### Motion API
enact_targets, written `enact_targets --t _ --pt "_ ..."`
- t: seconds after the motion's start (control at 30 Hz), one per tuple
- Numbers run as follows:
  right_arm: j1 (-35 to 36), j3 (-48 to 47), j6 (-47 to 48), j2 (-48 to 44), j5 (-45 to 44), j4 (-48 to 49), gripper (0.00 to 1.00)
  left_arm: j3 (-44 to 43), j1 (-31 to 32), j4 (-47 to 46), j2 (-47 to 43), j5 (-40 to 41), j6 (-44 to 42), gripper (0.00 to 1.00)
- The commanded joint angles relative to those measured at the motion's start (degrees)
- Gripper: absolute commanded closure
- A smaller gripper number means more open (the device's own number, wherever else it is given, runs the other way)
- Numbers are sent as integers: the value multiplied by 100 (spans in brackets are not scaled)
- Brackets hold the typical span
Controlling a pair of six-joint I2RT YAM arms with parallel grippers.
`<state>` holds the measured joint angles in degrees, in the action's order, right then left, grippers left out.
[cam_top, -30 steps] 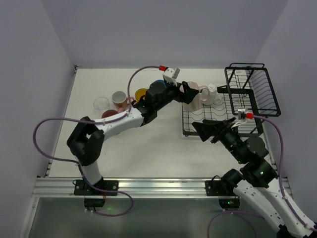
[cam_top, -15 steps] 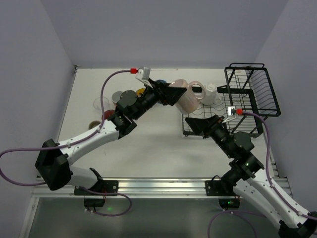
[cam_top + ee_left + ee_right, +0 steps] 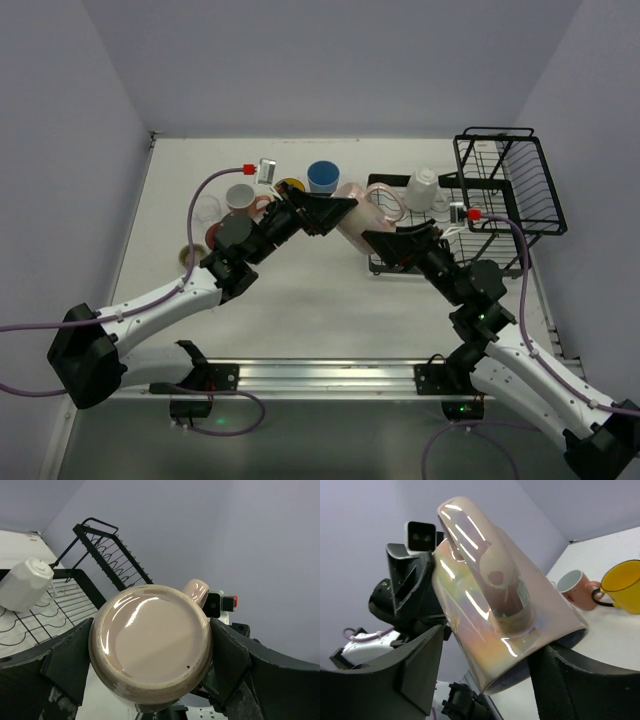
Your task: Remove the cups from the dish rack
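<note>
My left gripper point(image 3: 335, 212) is shut on a pale beige-pink mug point(image 3: 357, 213) and holds it in the air just left of the black wire dish rack point(image 3: 505, 185). In the left wrist view the mug's base point(image 3: 150, 642) fills the space between my left fingers point(image 3: 70, 662). My right gripper point(image 3: 380, 240) is open, its jaws standing either side of the mug's mouth end point(image 3: 490, 605), with a gap at the left finger point(image 3: 417, 667). A white cup point(image 3: 422, 188) lies on the rack's flat grid; it also shows in the left wrist view point(image 3: 25, 582).
Several cups stand on the table at the back left: a blue cup point(image 3: 322, 176), a yellow mug point(image 3: 290, 185), a pink-white mug point(image 3: 240, 197) and a clear glass point(image 3: 203, 209). The yellow mug point(image 3: 622, 587) and pink-white mug point(image 3: 575, 587) show beyond my right gripper.
My left arm has carried the mug from the rack's grid leftward and toward the front. My right gripper has moved up and left until its jaws stand around the mug.
</note>
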<state>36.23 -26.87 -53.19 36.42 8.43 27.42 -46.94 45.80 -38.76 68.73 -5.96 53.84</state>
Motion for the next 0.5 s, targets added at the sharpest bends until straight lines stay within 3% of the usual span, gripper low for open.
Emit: enact_targets --t 0.0,0.17,0.2,0.23,0.27,0.3,0.33,0.4,0.47 --pt "121 7 -95 128 168 1282 34 61 78 -1396 -316 147 592 100" --pt "227 -11 -323 540 273 1977 62 290 140 -1555 -404 244 619 100" --pt "236 -20 -454 602 291 2073 79 308 148 -1555 -430 235 584 87" --pt "253 -20 -482 646 309 2109 87 334 148 -1538 -518 227 496 73" --pt "262 -11 -499 673 317 2118 95 361 148 -1416 -597 253 408 60" --pt "253 -20 -491 664 291 1944 100 369 148 -1241 -702 305 294 32" --pt "262 -46 -456 638 265 1751 100 361 148 -1013 -981 497 -20 21" --pt "262 -116 -324 533 247 1382 100 300 148 -74 -1290 830 -373 0" --pt "262 -73 -271 471 291 1214 100 264 148 864 -1756 1367 -865 0"
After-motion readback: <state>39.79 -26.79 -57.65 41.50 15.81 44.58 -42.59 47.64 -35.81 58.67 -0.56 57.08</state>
